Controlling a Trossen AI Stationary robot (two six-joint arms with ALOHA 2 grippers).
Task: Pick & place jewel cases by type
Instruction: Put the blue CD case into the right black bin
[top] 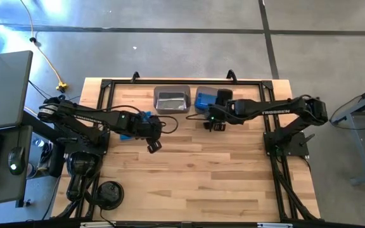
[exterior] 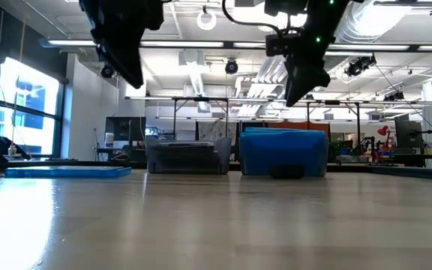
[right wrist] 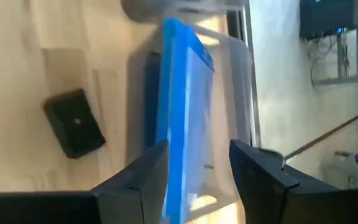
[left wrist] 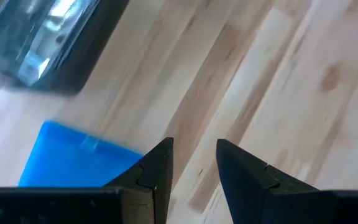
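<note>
the right gripper (right wrist: 194,168) hangs with fingers apart over the right bin (top: 205,100), where a glossy translucent blue case (right wrist: 182,112) leans on edge. the left gripper (left wrist: 193,163), narrowly parted and empty, hovers over pale wood table (top: 220,171) beside a flat blue case (left wrist: 73,158); a smoky grey bin (top: 172,100) sits nearby.

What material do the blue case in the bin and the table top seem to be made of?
Blue case: apparently translucent glossy plastic, since light shows through its pale face. Table top: looks like light wood planks with a smooth finish; seams and grain are visible.
</note>
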